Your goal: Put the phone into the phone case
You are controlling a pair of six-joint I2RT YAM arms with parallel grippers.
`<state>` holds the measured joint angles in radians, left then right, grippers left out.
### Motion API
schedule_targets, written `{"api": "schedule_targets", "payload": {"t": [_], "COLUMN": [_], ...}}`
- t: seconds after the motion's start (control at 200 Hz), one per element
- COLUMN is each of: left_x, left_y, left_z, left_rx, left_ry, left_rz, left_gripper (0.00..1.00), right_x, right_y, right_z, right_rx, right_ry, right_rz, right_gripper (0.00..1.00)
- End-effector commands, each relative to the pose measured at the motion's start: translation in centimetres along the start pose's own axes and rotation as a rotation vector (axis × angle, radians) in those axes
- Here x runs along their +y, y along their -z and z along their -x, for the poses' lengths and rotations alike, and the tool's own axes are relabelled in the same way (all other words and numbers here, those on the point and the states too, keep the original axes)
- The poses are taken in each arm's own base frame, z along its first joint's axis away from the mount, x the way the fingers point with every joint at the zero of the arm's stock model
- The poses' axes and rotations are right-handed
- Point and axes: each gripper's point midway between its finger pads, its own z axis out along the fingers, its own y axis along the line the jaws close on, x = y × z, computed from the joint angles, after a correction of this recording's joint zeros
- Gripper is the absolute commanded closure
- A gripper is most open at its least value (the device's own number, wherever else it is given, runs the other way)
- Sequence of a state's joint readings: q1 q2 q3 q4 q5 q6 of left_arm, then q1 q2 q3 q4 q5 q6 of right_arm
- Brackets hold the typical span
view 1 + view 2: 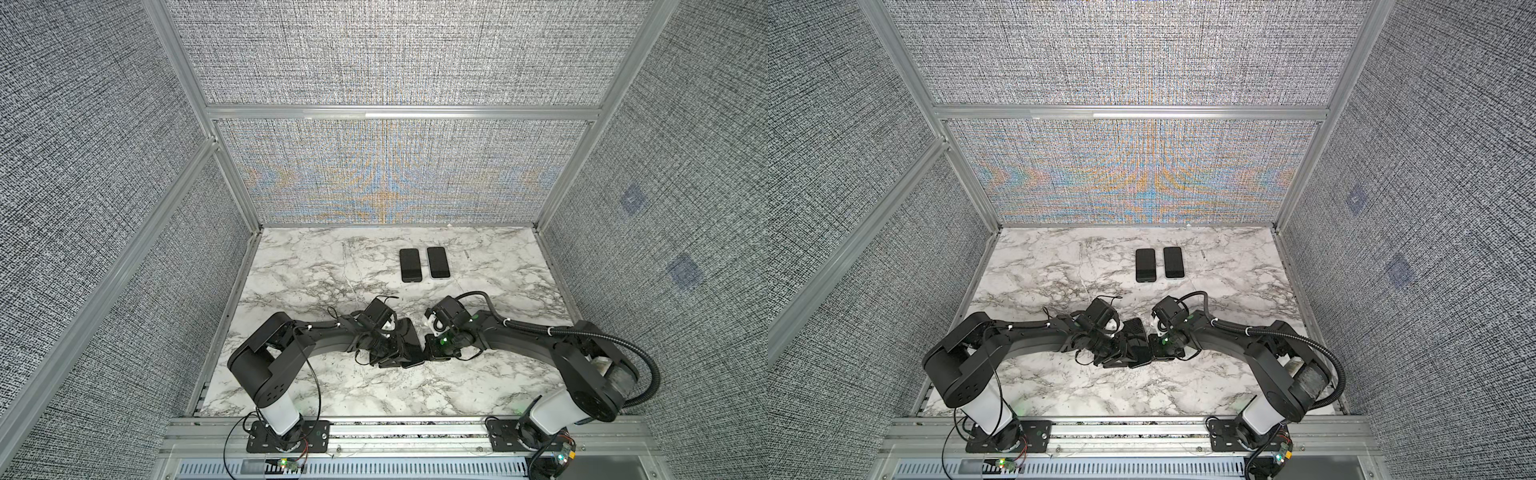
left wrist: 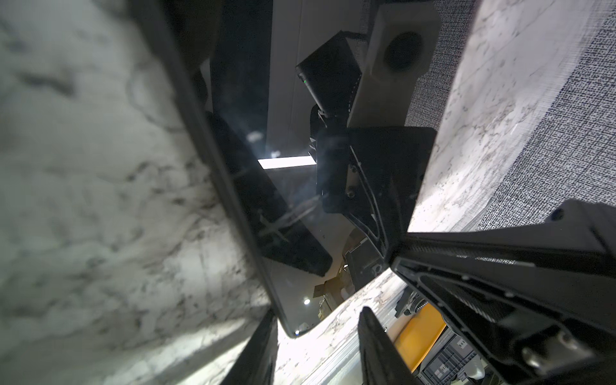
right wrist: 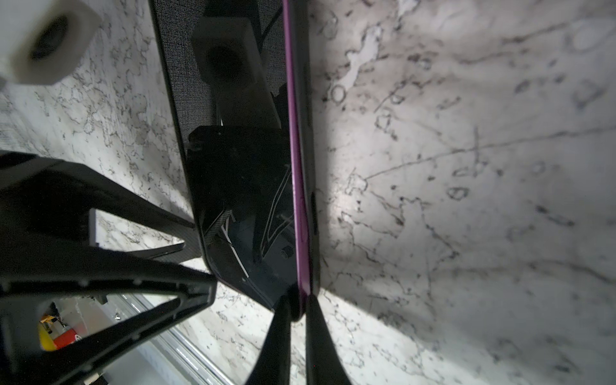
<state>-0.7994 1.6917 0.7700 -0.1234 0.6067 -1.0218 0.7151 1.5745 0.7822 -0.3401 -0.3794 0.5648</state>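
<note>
The phone [image 1: 409, 338] [image 1: 1138, 343] sits low over the marble between my two grippers, at the front middle in both top views. Its dark glossy screen [image 3: 240, 186] has a purple side band [image 3: 295, 150]. The black rim of the phone case [image 3: 308, 150] runs along that band. My right gripper [image 3: 299, 301] [image 1: 429, 353] is shut on the phone's corner, one finger on the screen side and one on the case side. My left gripper [image 2: 317, 311] [image 1: 401, 353] is partly open, and the opposite corner of the phone [image 2: 296, 328] lies between its fingertips. How far the case wraps the phone is hidden.
Two dark phone-shaped slabs [image 1: 410, 264] [image 1: 438, 262] lie flat side by side at the back middle of the marble table [image 1: 316, 266]. Fabric walls on aluminium frames close in the back and both sides. The arm bases stand on a rail [image 1: 399, 432] along the front edge.
</note>
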Motion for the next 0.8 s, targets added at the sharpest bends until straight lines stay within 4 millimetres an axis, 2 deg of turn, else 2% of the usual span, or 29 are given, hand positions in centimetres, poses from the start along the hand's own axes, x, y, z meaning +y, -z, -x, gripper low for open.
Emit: {"api": "schedule_targets", "payload": {"t": [0.0, 0.5, 0.635, 0.795], "left_x": [0.8, 0.8, 0.8, 1.4], "left_y": [-0.4, -0.3, 0.1, 1.5], "left_z": [0.4, 0.5, 0.5, 0.8], "left_rx": [-0.024, -0.031, -0.047, -0.107], "left_ry": [-0.004, -0.004, -0.009, -0.011], "left_rz": [0.032, 0.033, 0.033, 0.072], "left_gripper": [0.58, 0.58, 0.58, 0.58], "right_x": [0.4, -0.5, -0.5, -0.4], "right_y": [-0.7, -1.4, 0.1, 2.2], "right_z": [-0.8, -1.2, -0.7, 0.1], "right_rx": [0.035, 0.041, 0.015, -0.044], "right_ry": [0.002, -0.008, 0.019, 0.051], "right_rz": [0.036, 0.011, -0.033, -0.088], "right_gripper": [0.9, 0.92, 0.92, 0.88]}}
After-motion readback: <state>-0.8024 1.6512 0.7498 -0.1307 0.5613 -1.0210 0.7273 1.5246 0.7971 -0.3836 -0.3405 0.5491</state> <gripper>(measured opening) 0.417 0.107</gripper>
